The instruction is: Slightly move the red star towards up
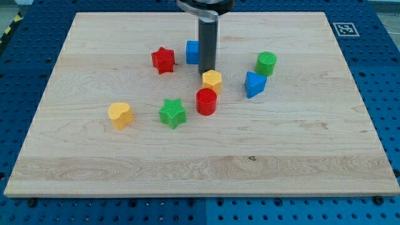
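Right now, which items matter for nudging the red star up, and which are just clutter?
Job:
red star
my tip, right of the star, beside the blue block

Lying about:
blue block
yellow hexagon
red cylinder
green star
yellow heart
green cylinder
blue triangle

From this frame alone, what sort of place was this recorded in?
Probably a robotics lab bench: a wooden board on a blue perforated table, a printed marker tag at the board's corner, and small coloured blocks such as the red star near my tip.
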You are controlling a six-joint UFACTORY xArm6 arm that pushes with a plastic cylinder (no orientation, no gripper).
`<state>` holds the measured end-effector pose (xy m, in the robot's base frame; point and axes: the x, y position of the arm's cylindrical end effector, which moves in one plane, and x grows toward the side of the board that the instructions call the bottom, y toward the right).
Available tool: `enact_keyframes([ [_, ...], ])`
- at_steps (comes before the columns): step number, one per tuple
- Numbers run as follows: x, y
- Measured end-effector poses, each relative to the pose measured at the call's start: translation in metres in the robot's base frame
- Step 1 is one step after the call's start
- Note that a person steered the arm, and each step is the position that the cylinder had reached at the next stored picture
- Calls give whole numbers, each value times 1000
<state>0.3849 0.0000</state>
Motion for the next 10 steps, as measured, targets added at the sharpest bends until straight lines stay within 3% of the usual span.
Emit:
enact_keyframes([
  [2,-3,-71],
  [6,2,-78],
  [8,6,-118],
  [10,-24,-150],
])
